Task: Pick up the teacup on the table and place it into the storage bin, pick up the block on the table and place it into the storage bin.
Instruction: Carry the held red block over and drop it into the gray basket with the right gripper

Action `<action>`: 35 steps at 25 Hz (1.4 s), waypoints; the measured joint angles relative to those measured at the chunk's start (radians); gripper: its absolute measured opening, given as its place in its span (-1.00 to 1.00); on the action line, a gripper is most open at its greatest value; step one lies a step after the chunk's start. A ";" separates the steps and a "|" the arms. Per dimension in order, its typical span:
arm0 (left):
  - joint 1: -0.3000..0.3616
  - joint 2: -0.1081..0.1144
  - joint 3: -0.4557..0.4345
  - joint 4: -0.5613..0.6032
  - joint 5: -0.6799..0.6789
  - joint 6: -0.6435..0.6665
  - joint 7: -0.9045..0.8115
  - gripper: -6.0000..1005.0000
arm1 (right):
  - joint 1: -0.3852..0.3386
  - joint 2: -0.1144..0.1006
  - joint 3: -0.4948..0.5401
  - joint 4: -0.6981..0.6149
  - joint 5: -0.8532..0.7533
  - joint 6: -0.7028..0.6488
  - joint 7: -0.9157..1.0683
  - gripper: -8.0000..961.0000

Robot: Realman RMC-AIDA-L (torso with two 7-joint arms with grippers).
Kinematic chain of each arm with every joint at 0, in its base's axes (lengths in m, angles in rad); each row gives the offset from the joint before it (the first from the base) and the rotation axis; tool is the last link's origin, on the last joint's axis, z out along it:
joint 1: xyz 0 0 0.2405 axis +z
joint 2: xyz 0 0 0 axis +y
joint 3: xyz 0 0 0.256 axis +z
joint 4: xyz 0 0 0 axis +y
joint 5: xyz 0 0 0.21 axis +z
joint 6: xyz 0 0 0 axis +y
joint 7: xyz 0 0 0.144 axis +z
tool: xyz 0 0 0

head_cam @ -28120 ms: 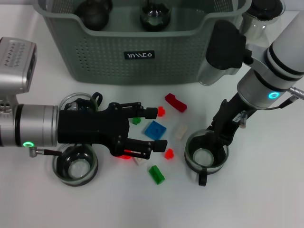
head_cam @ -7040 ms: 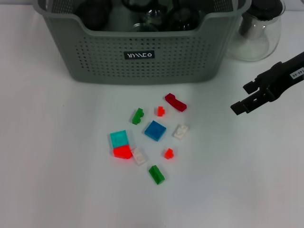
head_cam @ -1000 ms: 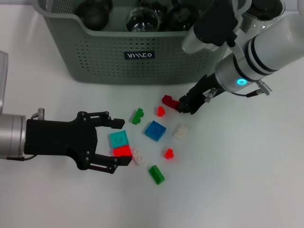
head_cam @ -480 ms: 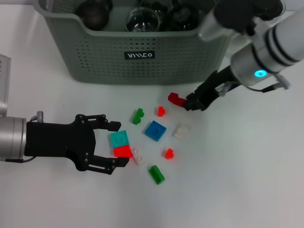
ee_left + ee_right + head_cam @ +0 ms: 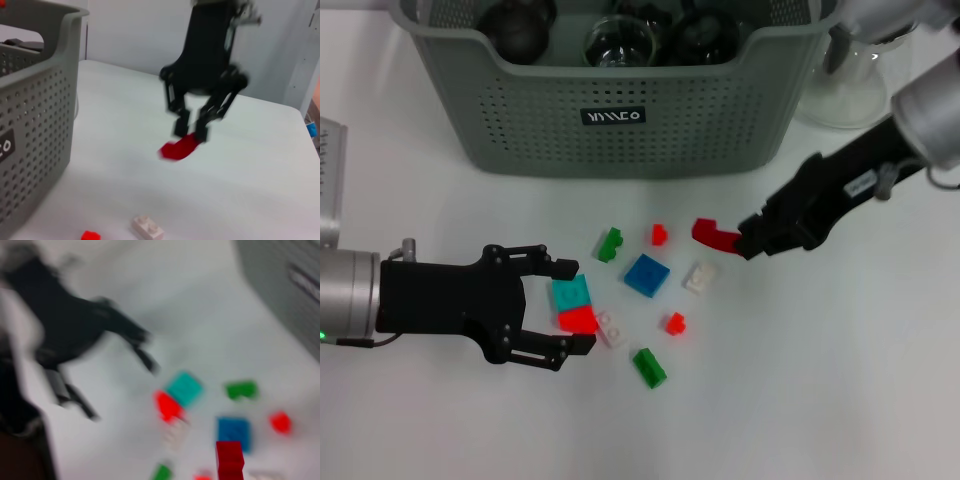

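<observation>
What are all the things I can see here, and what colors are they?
storage bin: one, grey-green, far side of table, dark cups inside
glass carafe: one, clear, right of bin
dark red block: one, held above table
green blocks: two, on table
small red blocks: two
blue block: one
white blocks: two
teal block: one, touching a red block
left gripper: black, open above table
right gripper: black, shut on dark red block

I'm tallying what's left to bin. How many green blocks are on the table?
2. One green block lies below the bin, left of the blue block. The other lies nearest the camera, below the small red block. None seems hidden.
</observation>
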 joint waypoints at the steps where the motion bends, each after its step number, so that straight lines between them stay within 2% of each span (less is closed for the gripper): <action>1: 0.000 0.000 0.000 -0.003 0.002 0.000 0.000 0.77 | 0.006 0.003 0.036 -0.038 0.021 -0.057 -0.003 -0.58; 5: 0.000 0.001 0.000 -0.005 0.005 0.006 -0.001 0.77 | 0.048 0.003 0.156 -0.134 0.170 -0.178 0.015 -0.58; 8: 0.002 0.001 -0.001 -0.006 0.006 0.009 -0.001 0.77 | 0.103 -0.020 0.258 -0.136 0.289 -0.185 0.057 -0.58; 10: 0.002 0.001 -0.002 -0.007 0.006 0.010 -0.001 0.77 | 0.148 -0.044 0.325 -0.123 0.321 -0.140 0.097 -0.58; 14: 0.001 0.000 -0.002 -0.007 0.005 0.013 -0.002 0.78 | 0.212 -0.091 0.330 -0.079 0.202 0.034 0.175 -0.58; 17: 0.001 0.001 -0.002 -0.007 0.001 0.013 -0.002 0.78 | 0.283 -0.110 0.310 0.013 0.033 0.165 0.204 -0.58; 20: -0.002 0.001 -0.002 -0.007 0.000 0.013 -0.002 0.78 | 0.359 -0.101 0.290 0.111 -0.157 0.266 0.215 -0.58; 26: -0.008 0.002 -0.002 -0.007 -0.001 0.014 -0.011 0.78 | 0.463 -0.027 0.206 0.269 -0.494 0.472 0.266 -0.58; 28: -0.009 0.002 -0.002 -0.007 -0.001 0.014 -0.012 0.78 | 0.479 -0.012 0.176 0.311 -0.553 0.527 0.293 -0.58; 31: -0.011 0.002 -0.003 -0.006 -0.002 0.013 -0.012 0.78 | 0.491 0.000 0.132 0.364 -0.606 0.586 0.328 -0.58; 35: -0.012 0.002 -0.003 -0.006 -0.002 0.010 -0.012 0.78 | 0.484 0.000 0.066 0.388 -0.614 0.626 0.366 -0.58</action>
